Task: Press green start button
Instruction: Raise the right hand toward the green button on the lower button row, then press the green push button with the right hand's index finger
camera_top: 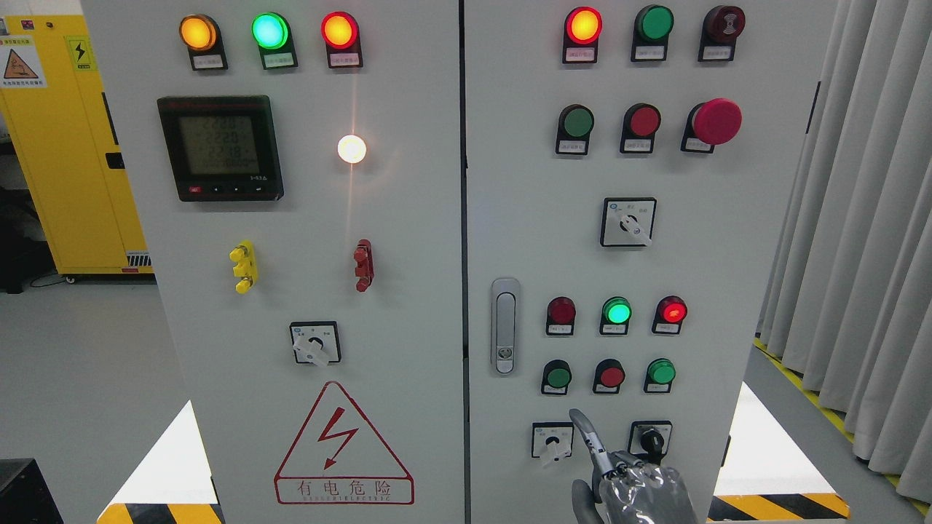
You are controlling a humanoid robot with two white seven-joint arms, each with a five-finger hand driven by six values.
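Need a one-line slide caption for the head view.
Right hand points one finger up toward the green button low on the cabinet's right door.

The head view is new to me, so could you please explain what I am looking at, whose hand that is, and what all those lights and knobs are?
The picture comes from a camera on a humanoid robot's head, facing a grey electrical control cabinet with two doors. The silvery gloved hand at the bottom is the robot's right hand, its index finger pointing up and the other fingers curled; it holds nothing. The left hand is out of view.

On the right door are rows of round lamps and push buttons. Just above the fingertip sits a row of three: a green button, a red button and another green button. The finger touches none of them. Rotary switches sit beside the finger. The left door carries a digital meter and a red lightning warning sign.
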